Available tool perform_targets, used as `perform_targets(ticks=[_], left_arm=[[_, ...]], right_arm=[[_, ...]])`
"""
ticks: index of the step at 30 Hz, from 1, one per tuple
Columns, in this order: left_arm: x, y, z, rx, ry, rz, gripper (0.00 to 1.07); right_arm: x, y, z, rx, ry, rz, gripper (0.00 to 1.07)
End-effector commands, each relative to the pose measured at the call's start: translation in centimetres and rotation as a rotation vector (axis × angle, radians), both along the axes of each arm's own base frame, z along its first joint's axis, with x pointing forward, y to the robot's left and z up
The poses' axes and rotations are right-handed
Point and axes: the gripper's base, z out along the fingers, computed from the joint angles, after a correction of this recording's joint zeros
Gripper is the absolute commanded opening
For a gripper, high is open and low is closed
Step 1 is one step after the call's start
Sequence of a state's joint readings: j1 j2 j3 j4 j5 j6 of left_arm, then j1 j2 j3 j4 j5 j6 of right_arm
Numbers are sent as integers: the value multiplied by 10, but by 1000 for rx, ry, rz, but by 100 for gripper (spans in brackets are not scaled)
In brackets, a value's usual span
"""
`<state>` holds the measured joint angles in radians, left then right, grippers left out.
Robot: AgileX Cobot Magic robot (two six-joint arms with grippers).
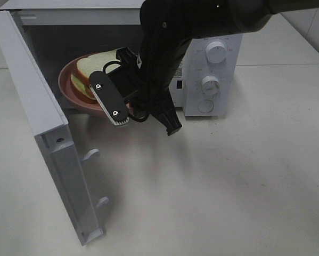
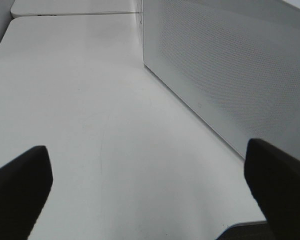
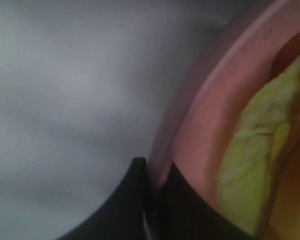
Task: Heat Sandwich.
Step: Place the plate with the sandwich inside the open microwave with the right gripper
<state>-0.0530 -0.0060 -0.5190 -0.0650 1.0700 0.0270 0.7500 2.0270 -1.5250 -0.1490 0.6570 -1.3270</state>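
Note:
The sandwich [image 1: 95, 66], white bread with pale green filling, lies on the round pink plate [image 1: 68, 80] in the mouth of the open microwave [image 1: 212, 64]. My right gripper [image 1: 128, 104] reaches in from the upper right and is shut on the plate's near rim. The right wrist view shows its black fingertips [image 3: 139, 175] clamped on the pink rim [image 3: 190, 115], with green filling [image 3: 250, 160] beside them. My left gripper [image 2: 150, 195] is open and empty above the table, out of the exterior high view.
The microwave door [image 1: 42, 128] stands open to the left, its latch pegs [image 1: 91, 154] pointing to the right. Control knobs [image 1: 217, 52] are on the right panel. A white perforated microwave panel [image 2: 230, 65] stands close to my left gripper.

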Motion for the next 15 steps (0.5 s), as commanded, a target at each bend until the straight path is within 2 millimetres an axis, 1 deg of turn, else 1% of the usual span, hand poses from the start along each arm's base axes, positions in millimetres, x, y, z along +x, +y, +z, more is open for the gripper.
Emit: perform_targets(ticks=[1, 9, 15], left_arm=[[-3, 0, -1, -5, -18, -1, 100], [-3, 0, -1, -5, -18, -1, 100], [-3, 0, -1, -5, -18, -1, 100]], right_arm=[[7, 4, 4, 19, -11, -29, 0], [25, 18, -4, 4, 14, -94, 1], [34, 26, -5, 23, 7, -119, 1]])
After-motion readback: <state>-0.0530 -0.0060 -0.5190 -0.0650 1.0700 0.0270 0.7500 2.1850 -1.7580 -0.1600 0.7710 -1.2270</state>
